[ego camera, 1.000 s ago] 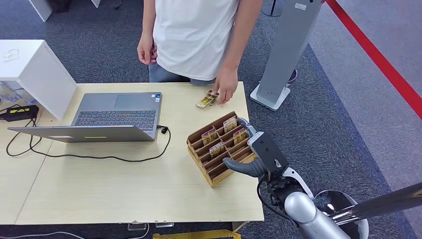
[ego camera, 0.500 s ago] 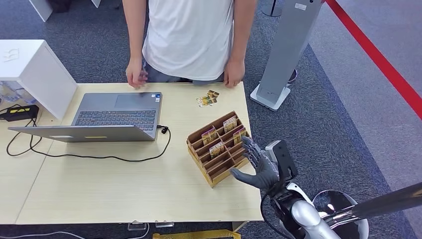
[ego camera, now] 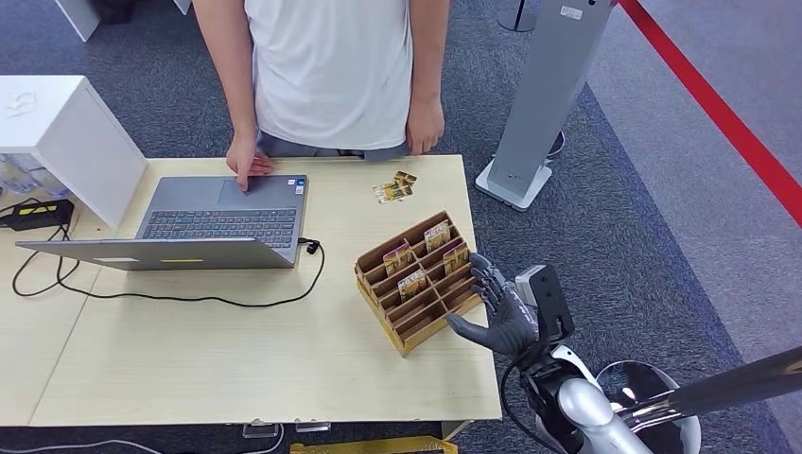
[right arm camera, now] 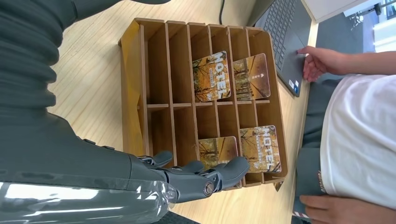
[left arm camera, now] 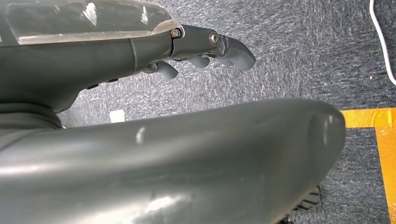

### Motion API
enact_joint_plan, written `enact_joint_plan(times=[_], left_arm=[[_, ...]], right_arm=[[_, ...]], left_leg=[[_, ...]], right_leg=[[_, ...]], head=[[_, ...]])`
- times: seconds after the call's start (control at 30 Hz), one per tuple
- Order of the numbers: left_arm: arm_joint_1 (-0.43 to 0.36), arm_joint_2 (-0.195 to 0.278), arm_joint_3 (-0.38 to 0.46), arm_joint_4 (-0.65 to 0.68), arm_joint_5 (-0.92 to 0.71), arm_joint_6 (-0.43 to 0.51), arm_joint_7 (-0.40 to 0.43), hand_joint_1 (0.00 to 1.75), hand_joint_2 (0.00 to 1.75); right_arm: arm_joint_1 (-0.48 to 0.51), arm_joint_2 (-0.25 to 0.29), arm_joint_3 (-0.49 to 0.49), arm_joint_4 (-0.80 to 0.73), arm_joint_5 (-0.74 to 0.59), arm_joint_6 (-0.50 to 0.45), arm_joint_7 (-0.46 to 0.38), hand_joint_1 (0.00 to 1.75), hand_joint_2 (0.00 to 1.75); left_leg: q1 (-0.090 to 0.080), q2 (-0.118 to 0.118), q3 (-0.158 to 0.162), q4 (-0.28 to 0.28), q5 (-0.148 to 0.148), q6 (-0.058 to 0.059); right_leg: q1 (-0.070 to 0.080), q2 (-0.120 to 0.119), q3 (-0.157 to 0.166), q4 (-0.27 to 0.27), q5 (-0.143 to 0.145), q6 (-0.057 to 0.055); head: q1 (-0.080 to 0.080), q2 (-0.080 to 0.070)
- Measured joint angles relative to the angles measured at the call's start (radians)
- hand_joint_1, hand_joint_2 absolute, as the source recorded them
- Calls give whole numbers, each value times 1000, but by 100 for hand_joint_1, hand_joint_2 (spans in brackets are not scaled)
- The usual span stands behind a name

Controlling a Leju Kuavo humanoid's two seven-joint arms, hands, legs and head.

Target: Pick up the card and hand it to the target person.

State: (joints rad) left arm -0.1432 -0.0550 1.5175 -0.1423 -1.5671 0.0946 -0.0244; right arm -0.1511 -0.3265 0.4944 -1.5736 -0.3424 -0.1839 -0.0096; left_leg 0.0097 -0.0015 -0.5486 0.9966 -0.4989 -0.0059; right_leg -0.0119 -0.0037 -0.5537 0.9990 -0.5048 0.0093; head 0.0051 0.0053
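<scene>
Four cards (ego camera: 423, 255) in rack (ego camera: 413, 326) | right hand (ego camera: 501, 307) at rack's table-edge side; fingers (right arm camera: 224, 173) spread, holding nothing

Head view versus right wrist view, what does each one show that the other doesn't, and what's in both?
Head view alone: two loose cards lying on the table beyond the wooden card rack, a black cable, a white box and a grey floor stand.

Right wrist view alone: the word HOTEL printed on the cards in the rack.

Both: the rack with four cards, the right hand empty with fingers apart beside it, the laptop, and the person touching it.
</scene>
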Motion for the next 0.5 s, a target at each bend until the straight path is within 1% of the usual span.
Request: enact_joint_plan(times=[0.5], left_arm=[[0,-2,0,0,0,-2,-9,0,0]], right_arm=[[-3,0,-1,3,-4,-3,-9,0,175]], left_leg=[[0,0,0,0,0,0]], right_leg=[[0,0,0,0,0,0]], head=[[0,0]])
